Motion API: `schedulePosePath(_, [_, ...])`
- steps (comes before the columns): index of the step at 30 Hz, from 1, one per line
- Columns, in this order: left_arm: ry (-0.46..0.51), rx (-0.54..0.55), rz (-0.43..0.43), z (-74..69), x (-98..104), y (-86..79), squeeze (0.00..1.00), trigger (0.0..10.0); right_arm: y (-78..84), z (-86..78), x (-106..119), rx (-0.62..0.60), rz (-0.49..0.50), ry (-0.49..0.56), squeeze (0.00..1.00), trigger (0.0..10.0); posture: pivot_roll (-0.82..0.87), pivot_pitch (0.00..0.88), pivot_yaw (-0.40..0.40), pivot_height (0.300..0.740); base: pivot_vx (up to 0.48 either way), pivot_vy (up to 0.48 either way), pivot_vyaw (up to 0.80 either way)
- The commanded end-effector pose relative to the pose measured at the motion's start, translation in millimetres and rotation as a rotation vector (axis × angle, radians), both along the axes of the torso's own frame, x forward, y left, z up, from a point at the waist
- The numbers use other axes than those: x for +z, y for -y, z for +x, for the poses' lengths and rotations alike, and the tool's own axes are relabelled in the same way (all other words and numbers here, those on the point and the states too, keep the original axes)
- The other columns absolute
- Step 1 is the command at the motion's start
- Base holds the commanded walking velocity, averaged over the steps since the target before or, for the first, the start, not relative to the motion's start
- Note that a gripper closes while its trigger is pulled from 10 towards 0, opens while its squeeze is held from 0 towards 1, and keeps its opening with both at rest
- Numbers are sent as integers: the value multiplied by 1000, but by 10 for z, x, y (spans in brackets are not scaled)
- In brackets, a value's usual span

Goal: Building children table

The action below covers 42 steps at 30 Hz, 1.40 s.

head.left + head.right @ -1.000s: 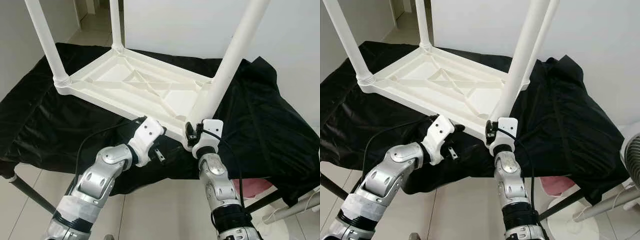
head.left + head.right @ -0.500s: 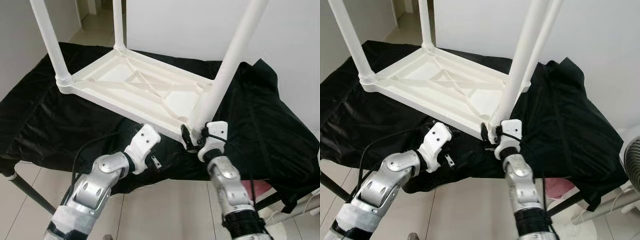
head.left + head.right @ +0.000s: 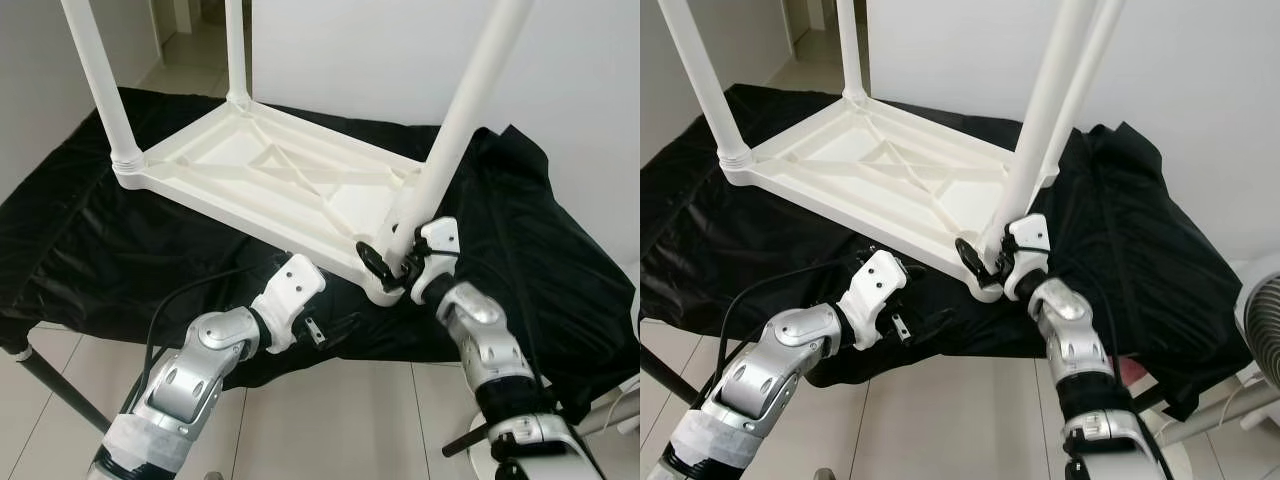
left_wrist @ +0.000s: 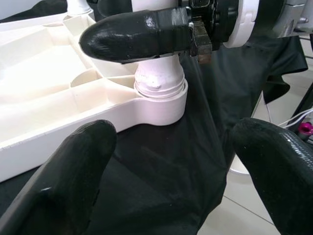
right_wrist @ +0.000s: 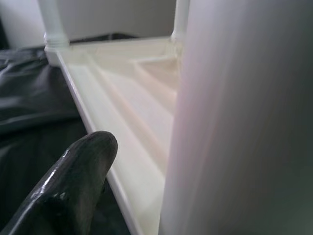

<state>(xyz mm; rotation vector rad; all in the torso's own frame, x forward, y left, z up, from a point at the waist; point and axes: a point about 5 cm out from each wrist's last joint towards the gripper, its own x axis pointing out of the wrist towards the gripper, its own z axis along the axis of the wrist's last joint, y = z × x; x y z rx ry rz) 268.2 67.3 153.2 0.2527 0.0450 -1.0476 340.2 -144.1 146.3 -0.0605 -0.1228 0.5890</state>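
Our right gripper (image 3: 385, 262) has swung beside the white plastic leg (image 3: 452, 128) of the upturned white children's table (image 3: 270, 190) on the black-draped counter (image 3: 100, 250), fingers apart around its base, so screwing continues; left gripper (image 3: 318, 325) waits open.

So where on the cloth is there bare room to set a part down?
Bare black cloth left of the upturned table, and more right of it. Crowded at the near corner leg, where the right gripper and left gripper work.
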Motion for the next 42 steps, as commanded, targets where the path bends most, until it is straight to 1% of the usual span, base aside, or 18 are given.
schedulePosePath(1, [18, 18, -1, 6, 46, 19, 0, 10000, -34, -8, -129, 30, -18, -55, 0, 10000, 68, 0, -99, 740, 0, 0, 0])
schedulePosePath(2, [20, 18, -1, 8, 53, 18, 0, 10000, -45, 7, -151, 37, -21, -66, 0, 3294, 70, 0, -99, 740, 0, 0, 0])
schedulePosePath(3, [22, 20, 0, 10, 59, 15, 0, 10000, -49, 18, -177, 37, -21, -80, 0, 3294, 71, 0, -99, 740, 0, 0, 0])
schedulePosePath(4, [25, 24, 0, 15, 65, 9, 0, 10000, -47, 15, -213, 42, -20, -96, 0, 0, 75, 0, -100, 740, 0, 0, 0])
schedulePosePath(14, [29, 31, -3, 27, 83, 2, 0, 10000, -8, -9, -336, 61, 1, -115, 0, 0, 71, 2, -92, 740, 0, 0, 0])
schedulePosePath(15, [28, 29, -3, 31, 84, 6, 0, 10000, -2, -4, -326, 50, -1, -107, 0, 4627, 60, 8, -85, 740, 0, 0, 0])
schedulePosePath(16, [28, 29, -3, 31, 84, 6, 0, 10000, -2, -4, -326, 50, -1, -107, 0, 4627, 60, 8, -85, 740, 0, 0, 0])
schedulePosePath(17, [28, 28, -3, 34, 86, 12, 0, 10000, 4, -1, -317, 37, -1, -101, 0, 10000, 60, 8, -85, 740, 0, 0, 0])
schedulePosePath(21, [28, 23, -5, 36, 90, 21, 0, 10000, 8, -7, -298, 24, 11, -93, 0, 10000, 54, 15, -82, 740, 0, 0, 0])
schedulePosePath(25, [27, 18, -8, 37, 93, 35, 0, 10000, 26, -7, -294, -38, -6, -86, 0, 10000, 47, 22, -80, 740, 0, 0, 0])
schedulePosePath(26, [25, 16, -9, 36, 92, 41, 0, 10000, 42, -6, -305, -97, -19, -94, 0, 10000, 43, 26, -79, 740, 0, 0, 0])
schedulePosePath(29, [24, 14, -10, 33, 90, 45, 0, 10000, 50, -13, -323, -154, -35, -104, 0, 10000, 39, 32, -78, 740, 0, 0, 0])
schedulePosePath(31, [18, 14, -13, 32, 82, 55, 0, 10000, 43, -49, -351, -286, 4, -142, 0, 10000, 32, 39, -79, 740, 0, 0, 0])
schedulePosePath(37, [13, 14, -19, 27, 84, 69, 0, 10000, 1, -118, -371, -411, 61, -153, 0, 10000, 33, 48, -82, 740, 0, 0, 0])
schedulePosePath(39, [12, 15, -21, 23, 88, 65, 0, 10000, -56, -179, -380, -524, 106, -142, 0, 10000, 36, 55, -80, 740, 0, 0, 0])
schedulePosePath(40, [12, 16, -22, 24, 89, 63, 0, 10000, -71, -202, -376, -594, 115, -129, 0, 10000, 36, 55, -80, 740, 0, 0, 0])
schedulePosePath(41, [12, 16, -22, 24, 89, 63, 0, 10000, -71, -202, -376, -594, 115, -129, 0, 10000, 36, 55, -80, 740, 0, 0, 0])
schedulePosePath(42, [11, 17, -22, 24, 89, 61, 0, 10000, -61, -218, -370, -677, 108, -111, 0, 10000, 35, 56, -79, 740, 0, 0, 0])
